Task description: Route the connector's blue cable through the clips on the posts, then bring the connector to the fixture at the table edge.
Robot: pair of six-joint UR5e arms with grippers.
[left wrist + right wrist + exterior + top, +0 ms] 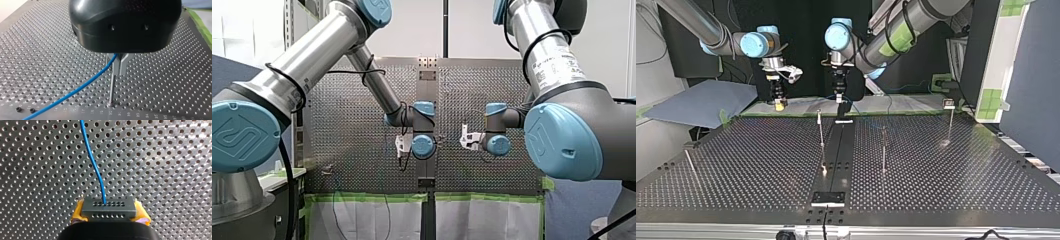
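Observation:
The grey connector point(108, 207) sits between the yellow pads of my right gripper point(110, 213), which is shut on it. Its blue cable point(93, 162) leaves the connector's face and runs ahead over the perforated table. In the left wrist view the blue cable point(82, 87) passes between the metal fingers point(116, 67) of my left gripper point(119, 72), which is shut on it just above a thin post point(112, 90). In the top view my right gripper point(780, 103) hangs at the far left of centre. My left gripper point(840, 97) hangs beside it near the far middle.
Thin posts stand on the perforated table point(761, 160): one point(821, 131) left of the dark centre strip, one point(883, 150) right of it, one point(950, 122) at the far right, one point(690, 165) at the near left. A dark fixture plate point(828, 198) lies at the near edge.

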